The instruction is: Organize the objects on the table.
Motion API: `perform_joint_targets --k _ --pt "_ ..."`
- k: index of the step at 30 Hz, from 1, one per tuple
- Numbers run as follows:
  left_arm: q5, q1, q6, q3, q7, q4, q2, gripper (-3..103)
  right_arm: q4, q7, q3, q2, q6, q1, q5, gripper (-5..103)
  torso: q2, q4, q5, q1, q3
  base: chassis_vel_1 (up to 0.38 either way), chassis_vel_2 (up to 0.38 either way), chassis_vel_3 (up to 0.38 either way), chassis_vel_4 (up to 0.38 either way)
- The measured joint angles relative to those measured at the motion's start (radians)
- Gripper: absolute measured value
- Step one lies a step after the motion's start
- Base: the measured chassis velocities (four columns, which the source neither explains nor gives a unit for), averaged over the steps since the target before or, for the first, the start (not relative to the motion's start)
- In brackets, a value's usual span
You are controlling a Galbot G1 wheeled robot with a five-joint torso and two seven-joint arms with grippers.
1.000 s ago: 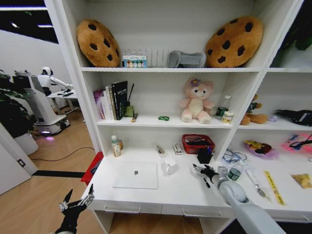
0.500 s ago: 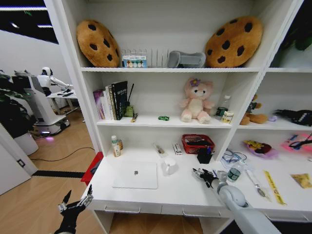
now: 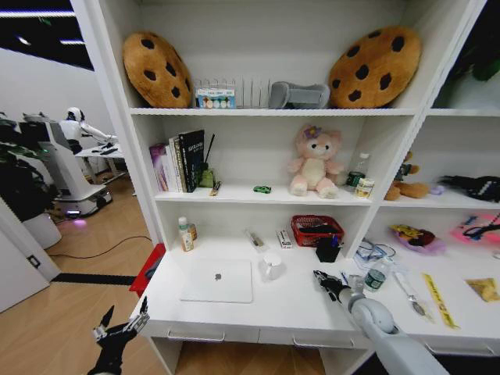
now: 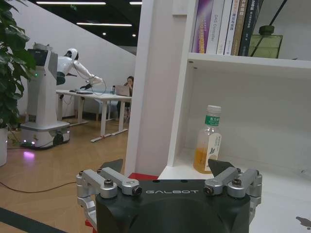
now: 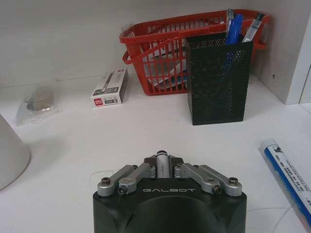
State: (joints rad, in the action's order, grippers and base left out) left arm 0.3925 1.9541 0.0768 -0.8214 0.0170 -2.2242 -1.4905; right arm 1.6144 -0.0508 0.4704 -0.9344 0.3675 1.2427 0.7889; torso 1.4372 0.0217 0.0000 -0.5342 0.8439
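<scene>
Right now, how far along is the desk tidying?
Done: several pens stand in the black mesh pen holder. In hand: the right tool is shut on a pen above the desk. Left: the laptop, white mug and a blue-and-white pen sit out. The left tool hangs open beside the desk.
</scene>
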Motion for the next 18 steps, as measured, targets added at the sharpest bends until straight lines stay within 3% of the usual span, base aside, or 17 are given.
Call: perform_joint_targets --k 6,8,9,12,18 --pt "-0.009 0.003 0.003 0.004 0.001 0.001 -0.002 99 0.009 0.024 0.002 0.007 -0.051 -0.018 0.01 12 0.0 0.0002 0.0002 0.0 0.0 0.0 0.0 0.0 0.0" --pt "-0.013 0.004 0.003 0.007 0.001 0.001 -0.002 99 0.02 0.056 0.0 0.014 -0.129 -0.052 0.014 12 0.0 -0.0003 0.0001 0.0 0.0 0.0 0.0 0.0 0.0" --pt "-0.013 0.004 0.003 0.007 0.001 0.001 -0.002 99 0.02 0.056 0.0 0.014 -0.129 -0.052 0.014 12 0.0 -0.0003 0.0001 0.0 0.0 0.0 0.0 0.0 0.0" --pt "-0.018 0.005 0.003 0.012 0.002 0.001 -0.001 99 0.025 0.085 -0.013 0.03 -0.219 -0.12 0.0 12 0.0 -0.0001 0.0 0.0 0.0 0.0 0.0 0.0 0.0" --pt "-0.02 0.004 0.0 0.029 0.007 0.002 0.009 99 -0.034 0.086 -0.024 0.05 -0.254 -0.203 0.005 12 0.0 -0.0001 0.0 0.0 0.0 0.0 0.0 0.0 0.0"
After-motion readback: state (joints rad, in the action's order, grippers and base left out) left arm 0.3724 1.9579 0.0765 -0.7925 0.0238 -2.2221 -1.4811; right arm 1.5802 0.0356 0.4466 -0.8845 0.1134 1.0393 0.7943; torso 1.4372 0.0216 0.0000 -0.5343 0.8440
